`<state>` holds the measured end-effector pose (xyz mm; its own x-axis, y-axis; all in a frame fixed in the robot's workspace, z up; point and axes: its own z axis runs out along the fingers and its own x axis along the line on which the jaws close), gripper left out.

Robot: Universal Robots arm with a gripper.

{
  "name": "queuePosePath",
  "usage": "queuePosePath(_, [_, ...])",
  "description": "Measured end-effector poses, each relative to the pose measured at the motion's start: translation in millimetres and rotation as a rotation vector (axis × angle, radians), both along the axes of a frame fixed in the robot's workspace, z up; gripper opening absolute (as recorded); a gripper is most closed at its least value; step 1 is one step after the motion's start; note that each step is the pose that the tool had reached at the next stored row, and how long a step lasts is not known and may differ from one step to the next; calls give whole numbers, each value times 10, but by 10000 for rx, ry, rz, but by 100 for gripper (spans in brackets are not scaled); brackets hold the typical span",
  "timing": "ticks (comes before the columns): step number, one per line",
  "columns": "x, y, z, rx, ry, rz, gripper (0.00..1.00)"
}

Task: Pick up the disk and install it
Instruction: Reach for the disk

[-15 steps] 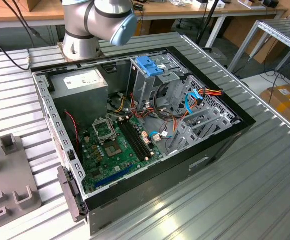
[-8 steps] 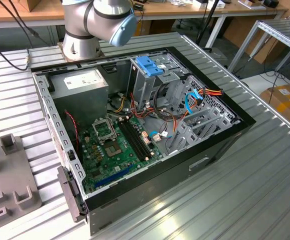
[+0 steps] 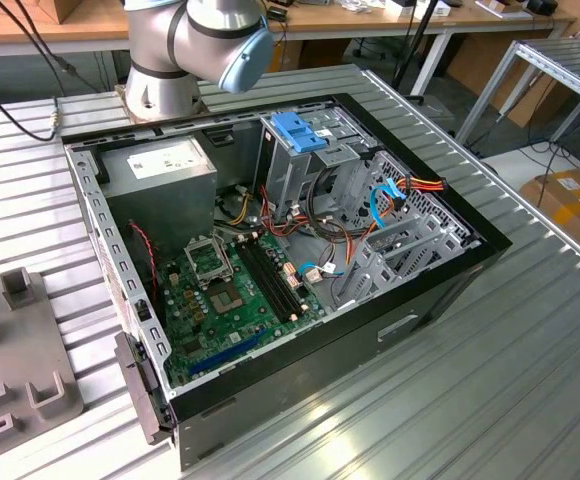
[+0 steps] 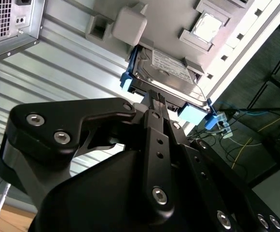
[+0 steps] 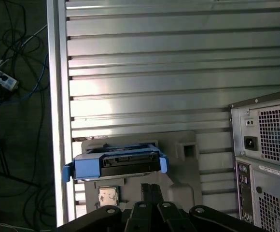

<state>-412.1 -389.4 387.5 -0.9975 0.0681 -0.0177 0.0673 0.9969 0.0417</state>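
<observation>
The disk (image 4: 171,72) is a dark grey drive in a bright blue caddy. It rests on a grey fixture plate (image 4: 169,19) near the table's edge, and its connector end (image 5: 128,162) faces the first wrist camera. My gripper (image 4: 155,96) hangs a short way off the disk, shut, with its two black fingers pressed together and nothing between them. In the first wrist view the gripper (image 5: 149,187) lines up with the middle of the disk's blue frame without touching it.
An open computer case (image 3: 450,290) lies on the ribbed metal table, with a metal drive cage and its fixed blue bracket (image 3: 300,130) inside. The case's rear panel (image 5: 270,145) stands close beside the fixture. A small square chip (image 5: 106,195) sits on the plate. Beyond the table edge (image 5: 58,96) cables lie on the floor.
</observation>
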Motion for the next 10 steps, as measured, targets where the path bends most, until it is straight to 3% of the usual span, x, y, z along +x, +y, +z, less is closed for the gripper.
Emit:
queuePosePath(1, [0,-1,-2,0,242,4,11])
queuePosePath(2, [1,-1,-3,-1,359,4,11])
queuePosePath(3, [1,-1,-3,-2,437,5,11])
queuePosePath(4, [1,-1,-6,0,569,8,11])
queuePosePath(5, [0,0,-6,0,635,8,11])
queuePosePath(6, [-1,0,-6,0,651,7,11])
queuePosePath(10, [-6,-1,-6,-1,661,9,11])
